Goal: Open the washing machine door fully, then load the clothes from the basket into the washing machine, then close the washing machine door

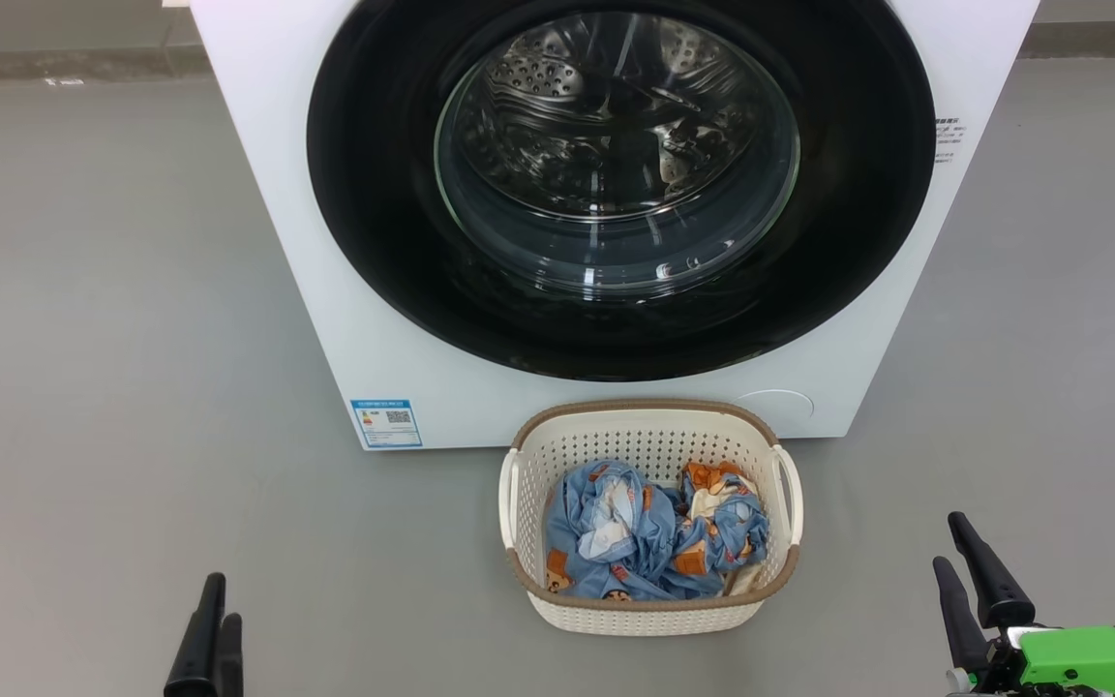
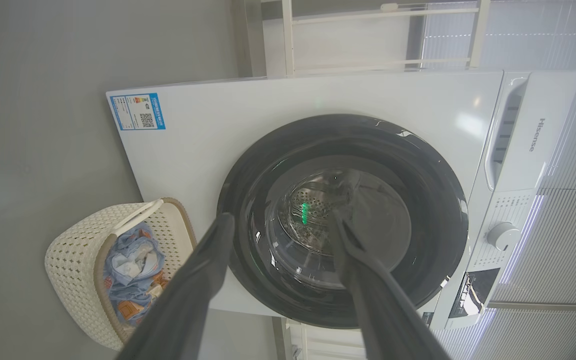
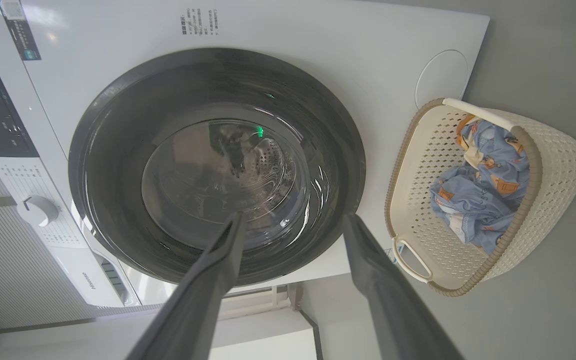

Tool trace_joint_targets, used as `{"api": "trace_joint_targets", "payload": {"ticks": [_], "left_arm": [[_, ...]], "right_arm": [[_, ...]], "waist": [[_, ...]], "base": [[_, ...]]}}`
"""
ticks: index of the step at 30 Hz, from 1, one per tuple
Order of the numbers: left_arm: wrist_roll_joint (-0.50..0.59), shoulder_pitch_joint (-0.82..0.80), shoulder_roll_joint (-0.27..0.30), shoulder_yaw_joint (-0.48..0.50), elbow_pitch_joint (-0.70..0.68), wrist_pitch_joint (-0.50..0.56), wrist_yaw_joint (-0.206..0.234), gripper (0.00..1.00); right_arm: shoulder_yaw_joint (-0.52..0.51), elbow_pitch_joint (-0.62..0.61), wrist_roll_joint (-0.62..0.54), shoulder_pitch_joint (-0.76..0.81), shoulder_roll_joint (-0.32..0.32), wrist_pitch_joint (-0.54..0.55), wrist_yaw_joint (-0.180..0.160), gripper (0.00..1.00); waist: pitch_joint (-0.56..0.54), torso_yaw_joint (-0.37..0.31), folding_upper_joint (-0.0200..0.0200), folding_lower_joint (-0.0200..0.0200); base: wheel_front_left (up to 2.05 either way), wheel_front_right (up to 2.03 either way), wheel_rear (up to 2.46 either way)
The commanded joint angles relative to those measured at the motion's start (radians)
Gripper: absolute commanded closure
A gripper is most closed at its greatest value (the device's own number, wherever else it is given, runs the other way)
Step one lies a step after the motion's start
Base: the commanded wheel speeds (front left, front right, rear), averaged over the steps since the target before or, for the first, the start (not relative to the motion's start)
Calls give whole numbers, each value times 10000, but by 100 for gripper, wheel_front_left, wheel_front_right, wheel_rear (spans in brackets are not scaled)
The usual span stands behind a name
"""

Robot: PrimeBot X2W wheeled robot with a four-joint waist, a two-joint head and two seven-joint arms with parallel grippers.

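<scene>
In the head view the washing machine [image 1: 267, 194] stands on the grey floor [image 1: 112, 387]. The washing machine door [image 1: 374, 194] lies shut against its front, and the steel drum [image 1: 606, 106] shows through the glass. The basket [image 1: 528, 503] sits on the floor just in front of the machine, below the door, with the clothes [image 1: 635, 537] heaped inside it. A blue sticker [image 1: 385, 423] marks the machine's lower front corner. The left gripper [image 1: 222, 600] hangs well back from the machine on the sticker's side, and the right gripper [image 1: 949, 540] hangs well back on the other side. In the left wrist view the left fingers [image 2: 203, 270] stand spread and empty, pointing at the machine's door. In the right wrist view the right fingers [image 3: 218, 260] are likewise parted, holding nothing and aimed at the door, with the basket at the machine's foot.
</scene>
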Motion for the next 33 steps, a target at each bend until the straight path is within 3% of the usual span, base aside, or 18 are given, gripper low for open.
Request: {"api": "trace_joint_targets", "payload": {"ticks": [1, 18, 33], "left_arm": [[218, -220, 193, -11, -364, -71, -1, 0], [1966, -288, 407, -220, -594, -545, -2, 0], [4172, -268, 620, -494, -698, -987, -3, 0]], "right_arm": [[53, -316, -152, -307, -163, -105, 16, 0], [617, -401, -1578, -570, -458, -592, 22, 0], [1251, -425, -3807, -715, -737, -1036, 28, 0]], "waist": [[9, 1, 0, -3], [-6, 25, 0, -4], [-80, 73, 0, -4]], "base": [[0, 0, 0], [0, 0, 0], [0, 0, 0]]}}
